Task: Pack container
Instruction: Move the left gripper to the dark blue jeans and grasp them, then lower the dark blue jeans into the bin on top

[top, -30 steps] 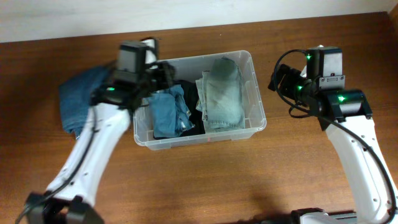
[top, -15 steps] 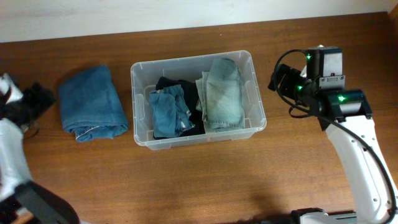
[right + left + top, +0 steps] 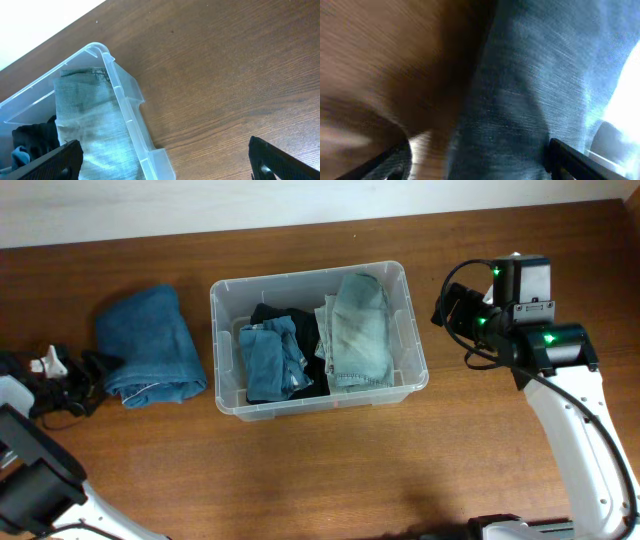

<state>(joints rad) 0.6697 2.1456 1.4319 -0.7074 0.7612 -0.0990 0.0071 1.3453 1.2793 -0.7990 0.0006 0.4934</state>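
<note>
The left pincer (image 3: 98, 370), which hung over the container (image 3: 300, 278) 1 second ago, now sits low at the left end of the desk (image 3: 400, 470). Its fingers are spread wide at the left edge of a folded blue denim garment (image 3: 148, 342) lying on the wood just left of the bin. The blurred left wrist view shows denim filling the gap between the parted fingers, with no grip made yet. The swing suggests the next item is being fetched, so packing looks partly done with 1 piece left outside. The right pincer (image 3: 450, 310) hangs just right of the container, likewise spread and empty. The container, a clear plastic bin with rounded corners and a thick rim, stands mid-desk between the 2 arms. It holds 3 folded garments: pale washed jeans (image 3: 358, 330) along its right side, mid-blue jeans (image 3: 272, 362) at left, and a black piece (image 3: 302, 328) between them.
</note>
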